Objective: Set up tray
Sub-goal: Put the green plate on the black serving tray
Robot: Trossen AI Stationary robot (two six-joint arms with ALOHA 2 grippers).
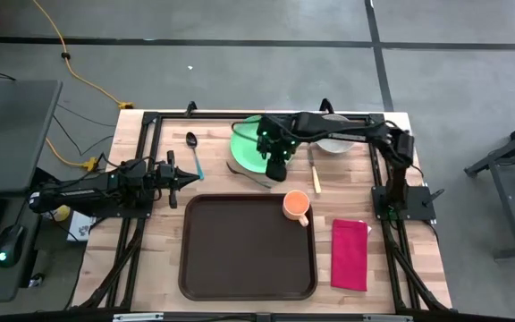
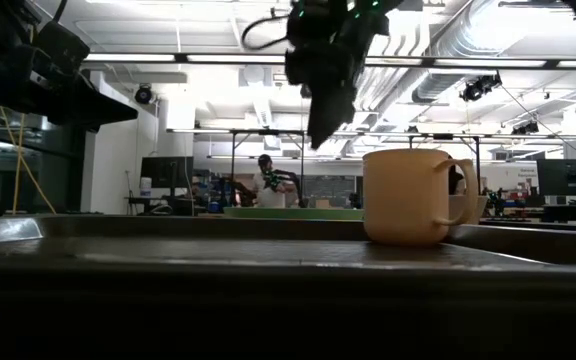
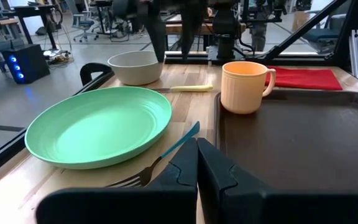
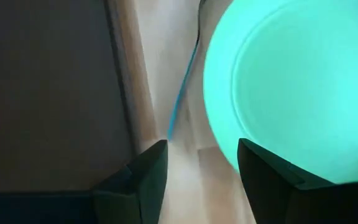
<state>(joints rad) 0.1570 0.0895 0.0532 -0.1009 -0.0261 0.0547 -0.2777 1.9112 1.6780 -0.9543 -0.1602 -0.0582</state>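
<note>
One large brown tray (image 1: 240,250) fills the lower centre of the high view, bare apart from an orange mug (image 1: 296,207) in its upper right corner. The green plate (image 1: 247,146) above is partly hidden by the right gripper (image 1: 275,173), whose fingers (image 4: 143,175) are spread, holding nothing. The left gripper (image 1: 192,179), at centre left, is closed and empty.

Light wooden bench (image 1: 155,259) carries: dark brown tray (image 1: 240,255) near centre; red napkin (image 1: 350,254) right of tray; green plate (image 1: 247,146) far centre; pale bowl (image 1: 333,143) far right; spoon (image 1: 194,150) far left; fork (image 1: 250,175) and knife (image 1: 314,172) just beyond tray.
</note>
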